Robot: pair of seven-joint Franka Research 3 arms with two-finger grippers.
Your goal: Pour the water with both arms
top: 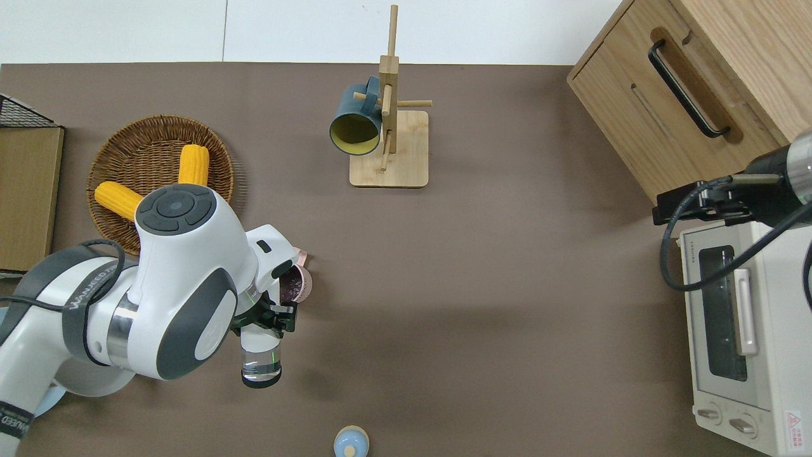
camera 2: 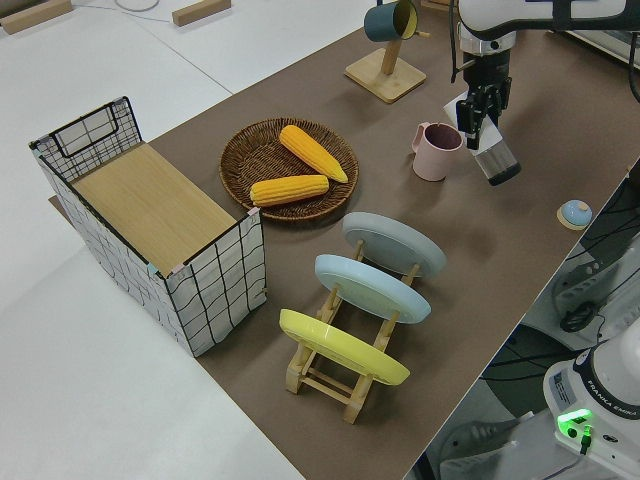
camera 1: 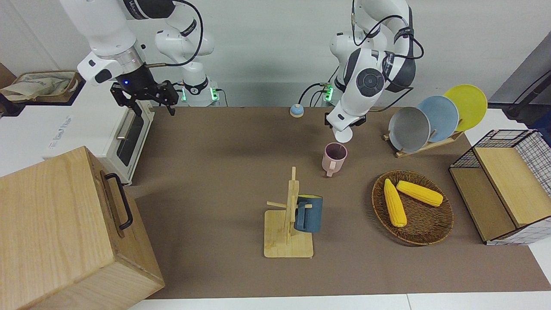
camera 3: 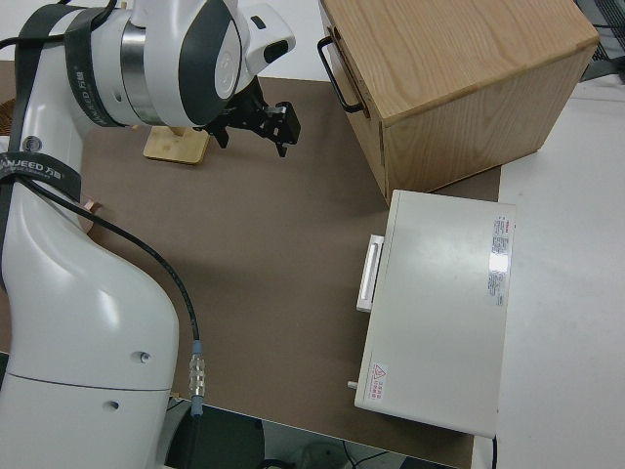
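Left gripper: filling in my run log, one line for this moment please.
left gripper: shut on clear bottle | bottle: tilted toward pink mug | right arm: parked

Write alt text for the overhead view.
The left gripper holds a clear glass tipped on its side, its mouth toward a pink mug on the brown table. Farther from the robots stand a corn basket and a mug rack; the right arm is parked.
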